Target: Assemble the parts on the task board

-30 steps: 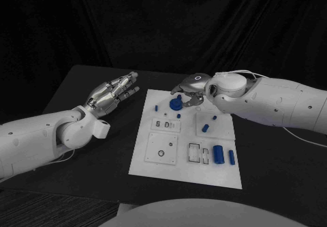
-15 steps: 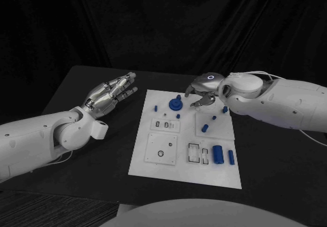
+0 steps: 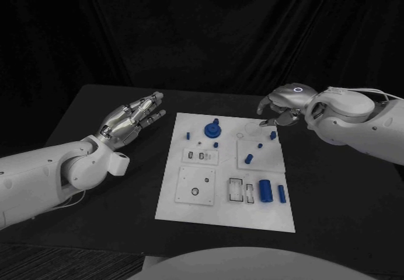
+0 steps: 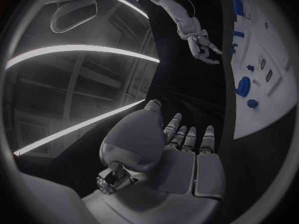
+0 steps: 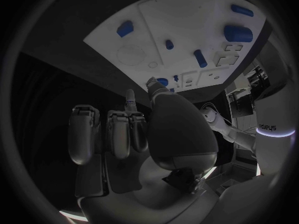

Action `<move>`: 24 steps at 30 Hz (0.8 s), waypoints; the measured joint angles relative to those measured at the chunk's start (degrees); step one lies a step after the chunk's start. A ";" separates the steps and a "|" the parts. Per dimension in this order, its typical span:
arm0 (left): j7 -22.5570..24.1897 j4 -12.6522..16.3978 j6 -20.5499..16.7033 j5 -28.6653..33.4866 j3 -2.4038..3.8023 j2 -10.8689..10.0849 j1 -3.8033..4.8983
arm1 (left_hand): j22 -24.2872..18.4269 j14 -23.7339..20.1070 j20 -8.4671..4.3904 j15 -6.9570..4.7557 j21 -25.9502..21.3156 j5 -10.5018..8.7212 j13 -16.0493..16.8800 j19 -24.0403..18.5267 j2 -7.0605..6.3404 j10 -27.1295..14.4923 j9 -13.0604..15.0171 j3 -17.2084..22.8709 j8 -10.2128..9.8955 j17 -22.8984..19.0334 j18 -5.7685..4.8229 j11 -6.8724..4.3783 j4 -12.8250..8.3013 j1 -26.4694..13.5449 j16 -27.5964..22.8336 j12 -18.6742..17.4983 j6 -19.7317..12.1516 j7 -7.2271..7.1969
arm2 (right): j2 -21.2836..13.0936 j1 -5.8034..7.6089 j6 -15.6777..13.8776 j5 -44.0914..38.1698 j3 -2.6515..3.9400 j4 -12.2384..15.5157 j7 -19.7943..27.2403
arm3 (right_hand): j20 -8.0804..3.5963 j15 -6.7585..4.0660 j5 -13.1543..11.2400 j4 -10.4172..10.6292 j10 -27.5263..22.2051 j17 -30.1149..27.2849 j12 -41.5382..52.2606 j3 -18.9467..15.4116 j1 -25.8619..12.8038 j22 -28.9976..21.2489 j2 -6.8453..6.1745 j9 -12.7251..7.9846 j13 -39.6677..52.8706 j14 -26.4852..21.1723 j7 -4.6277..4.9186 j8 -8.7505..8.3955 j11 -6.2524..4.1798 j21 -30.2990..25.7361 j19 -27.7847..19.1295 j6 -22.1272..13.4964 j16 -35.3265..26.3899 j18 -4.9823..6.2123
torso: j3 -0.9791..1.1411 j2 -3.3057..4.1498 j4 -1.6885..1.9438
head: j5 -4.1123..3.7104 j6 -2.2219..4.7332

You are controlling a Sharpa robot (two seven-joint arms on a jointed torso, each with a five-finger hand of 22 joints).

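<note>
The white task board lies mid-table. A round blue part stands near its far edge, with small blue parts scattered around it. A thick blue cylinder and a thinner one lie near the right edge. My right hand hovers beyond the board's far right corner, its fingers loosely bent and holding nothing. My left hand is raised left of the board, fingers stretched out and empty. The left wrist view shows the left hand, the right hand and the round part. The right wrist view shows the right hand above the board.
The black table surrounds the board, with bare room on both sides. Several recessed slots sit in the board's near half. A dark curtain hangs behind the table.
My right hand has come off the round blue part and drawn back to the right, past the board's far corner. The left hand has stayed raised.
</note>
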 measured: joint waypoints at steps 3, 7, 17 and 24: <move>0.00 -0.06 0.02 0.00 0.00 0.04 0.00 | 0.00 0.00 0.00 0.00 0.00 0.00 0.00 0.00 0.00 0.00 0.00 0.00 0.00 0.00 0.00 0.00 0.00 0.00 0.00 0.00 0.00 0.00 | -1.71 -0.37 -0.57 0.33 0.00 0.39 -0.75 | 0.00 0.00 0.00 0.96 0.00 0.00 0.00 -0.40 0.26 0.00 -0.29 0.38 0.00 0.00 0.00 0.20 0.00 0.22 0.00 -1.64 0.00 0.00 | -0.03 -0.04 -0.19 | 0.12 -0.06; 0.00 -0.16 0.05 0.00 0.00 0.17 0.00 | 0.00 0.00 0.00 0.00 0.00 0.00 0.00 0.00 0.22 0.00 0.00 0.00 0.23 0.01 0.00 0.00 0.00 0.22 0.00 0.00 0.00 0.00 | -2.88 -1.05 -1.12 0.76 -0.02 0.60 -1.53 | 0.00 0.00 0.74 1.02 0.00 0.00 0.00 -0.46 0.05 0.00 -0.50 0.51 0.00 0.00 -0.09 0.48 0.00 0.67 0.00 -3.35 0.00 0.01 | -0.03 -0.07 -0.27 | -0.01 -0.16; 0.00 -0.34 0.13 0.00 0.00 0.21 0.00 | 0.00 0.00 0.00 0.00 0.00 0.00 0.00 0.00 0.22 -0.01 0.00 0.00 0.23 -0.04 0.00 0.00 0.00 0.22 0.00 0.00 0.00 0.00 | -4.18 -3.25 -1.89 1.45 -0.05 0.47 -2.53 | 0.00 0.00 1.34 1.41 0.00 -0.01 0.00 -0.85 -1.39 -0.01 -1.93 0.74 -0.01 0.00 -0.10 1.20 0.00 0.68 0.00 -4.35 0.00 0.01 | 0.00 -0.05 -0.32 | -0.04 -0.31; 0.00 -0.46 0.19 0.00 0.00 0.18 0.00 | 0.00 0.00 0.00 0.00 0.00 0.00 0.00 0.00 0.22 -0.01 0.00 0.00 0.23 -0.04 0.00 -0.01 0.00 0.22 0.00 0.00 0.00 0.00 | -4.33 -3.89 -2.24 1.63 -0.06 0.26 -2.68 | 0.00 0.00 1.34 1.40 0.00 -0.01 0.00 -1.17 -2.31 -0.02 -2.22 0.73 -0.01 0.00 -0.25 1.20 0.00 0.67 0.00 -4.90 0.00 0.02 | -0.05 -0.04 -0.18 | -0.32 -0.33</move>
